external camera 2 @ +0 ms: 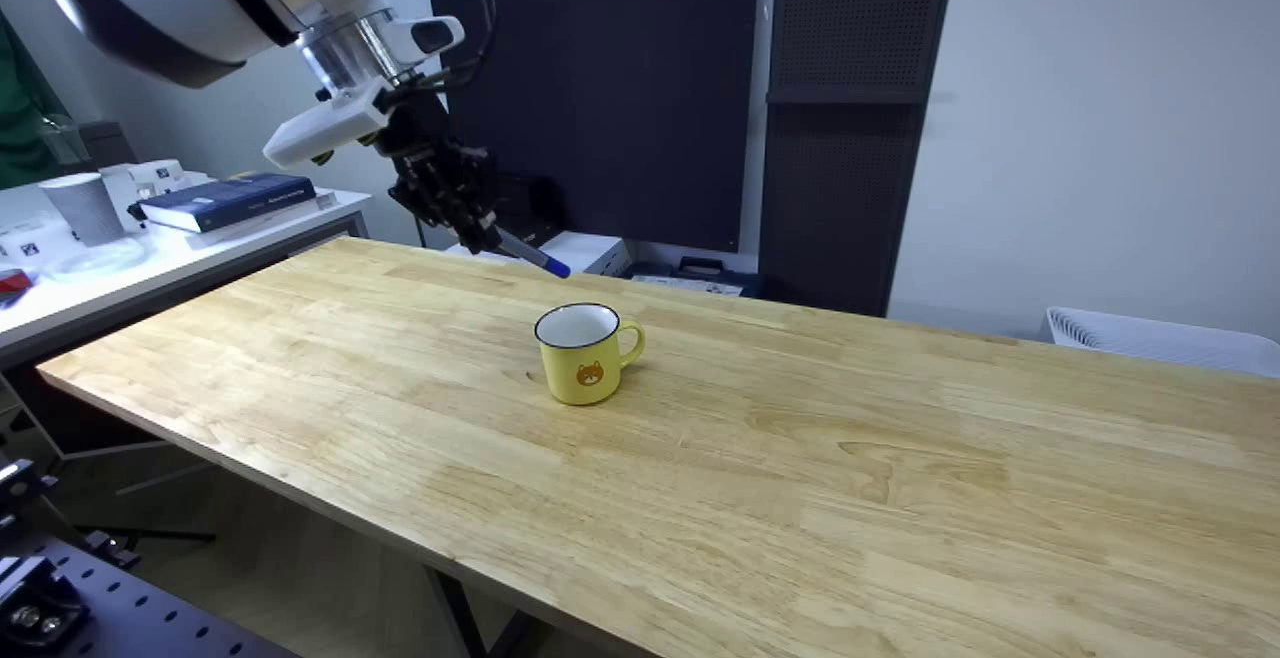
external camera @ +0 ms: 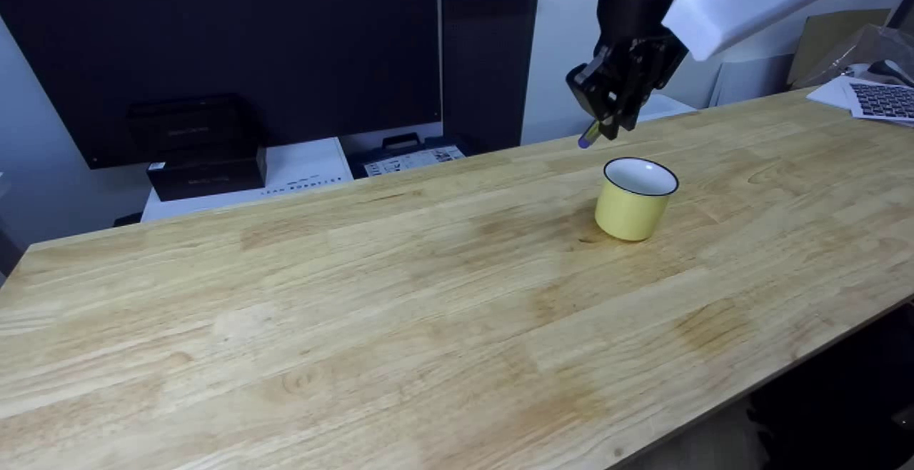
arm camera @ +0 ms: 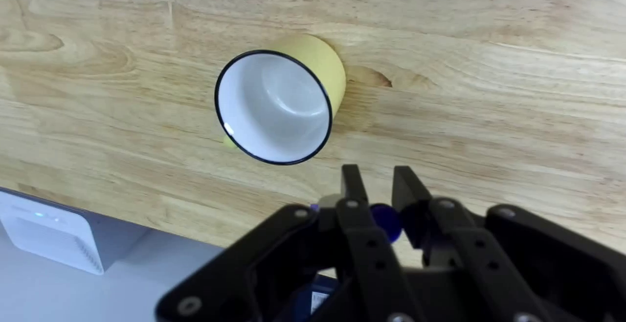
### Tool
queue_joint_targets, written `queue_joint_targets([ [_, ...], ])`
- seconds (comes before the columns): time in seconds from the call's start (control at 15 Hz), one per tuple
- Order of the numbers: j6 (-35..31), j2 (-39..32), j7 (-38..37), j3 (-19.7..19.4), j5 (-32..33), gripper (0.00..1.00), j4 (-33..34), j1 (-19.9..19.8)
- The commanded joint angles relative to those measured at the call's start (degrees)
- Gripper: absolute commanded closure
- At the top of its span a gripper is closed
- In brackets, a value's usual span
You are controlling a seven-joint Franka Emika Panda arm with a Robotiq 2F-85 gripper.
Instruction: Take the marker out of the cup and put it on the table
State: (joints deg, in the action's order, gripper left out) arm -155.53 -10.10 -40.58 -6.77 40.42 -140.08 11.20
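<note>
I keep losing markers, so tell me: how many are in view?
1: the slim, blue-tipped marker, held in the black two-fingered gripper, raised off the light wooden tabletop and outside the squat yellow mug. More could be hidden.

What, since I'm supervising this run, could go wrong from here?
The marker sits tilted between the fingers, so it may roll when released. In the wrist view the edge of the table appears near them, so it might roll off. The cup stands nearby; a careless descent could bump it.
</note>
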Motion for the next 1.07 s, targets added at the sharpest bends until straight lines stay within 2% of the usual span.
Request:
queue_joint_targets([
  [0.0, -4.83, -5.32, 7.76, -0.07, -0.67, 0.94, 2.4, -2.34],
  [0.27, -9.07, -10.92, 17.25, 2.7, -5.33, 0.94, 3.64, -5.44],
  [0.6, -8.91, -16.26, 25.11, 6.21, -9.11, 0.94, 6.29, -8.37],
  [0.67, -9.24, -16.92, 28.58, 4.22, -12.89, 0.94, 6.47, -5.87],
  [0.93, -8.02, -18.68, 36.57, 5.2, -19.6, 0.94, 7.53, -6.17],
  [1.0, -7.72, -18.91, 37.95, 5.25, -20.7, 0.53, 7.72, -6.13],
])
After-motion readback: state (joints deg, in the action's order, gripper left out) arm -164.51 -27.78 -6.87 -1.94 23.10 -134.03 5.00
